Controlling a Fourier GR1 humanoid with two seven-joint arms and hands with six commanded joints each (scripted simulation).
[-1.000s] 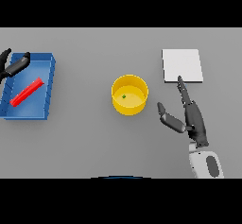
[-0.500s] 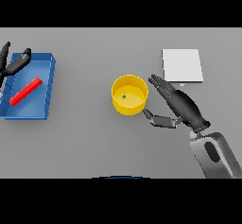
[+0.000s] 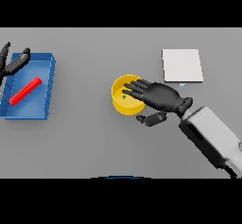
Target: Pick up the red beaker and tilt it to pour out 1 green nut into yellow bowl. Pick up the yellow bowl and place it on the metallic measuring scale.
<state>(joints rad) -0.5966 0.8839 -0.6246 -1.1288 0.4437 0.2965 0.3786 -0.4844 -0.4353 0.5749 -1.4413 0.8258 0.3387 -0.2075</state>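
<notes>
at the far left the left hand (image 3: 13, 63) hovers over the far corner of the blue tray (image 3: 46, 91), fingers loosely spread and holding nothing. the red beaker (image 3: 25, 90) lies on its side inside that tray, slanted, well apart from the bowl. in the middle of the grey table (image 3: 85, 142) stands the yellow bowl (image 3: 121, 104), with a green nut (image 3: 124, 96) already in it, so the pouring step looks done. the right hand (image 3: 158, 98) reaches over the bowl's right rim, fingers stretched across the opening and thumb low at the near side; it is open, not yet clamped. the step in hand is grasping the bowl. next, fingers and thumb should close on the rim, then lift and carry it right and farther, to the metallic measuring scale (image 3: 182, 65).
</notes>
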